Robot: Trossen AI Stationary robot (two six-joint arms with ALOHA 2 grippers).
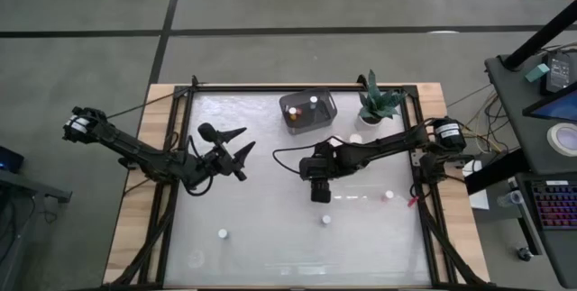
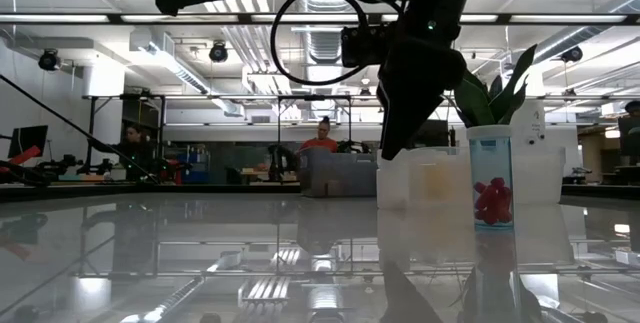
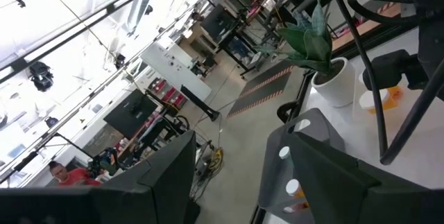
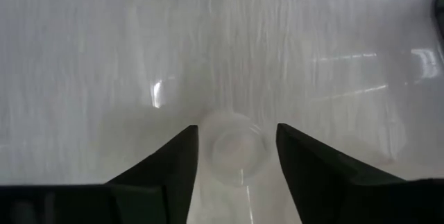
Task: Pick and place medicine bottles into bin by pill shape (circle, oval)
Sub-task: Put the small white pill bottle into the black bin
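My right gripper (image 1: 320, 192) is open and points down over the middle of the table. In its wrist view a white-capped bottle (image 4: 236, 152) stands upright on the table between and beyond the two fingers, untouched; it also shows in the high view (image 1: 325, 220). More bottles stand at the near left (image 1: 222, 233), at the right (image 1: 389, 196) and by the plant (image 1: 356, 138). A bottle with red pills (image 2: 493, 191) stands close to the low camera. My left gripper (image 1: 227, 143) is open and empty, held up left of the middle.
A grey bin (image 1: 307, 111) with a few bottles inside stands at the far middle; it also shows in the left wrist view (image 3: 305, 148). A green potted plant (image 1: 379, 102) stands to its right. Black frame rails run along the table's sides.
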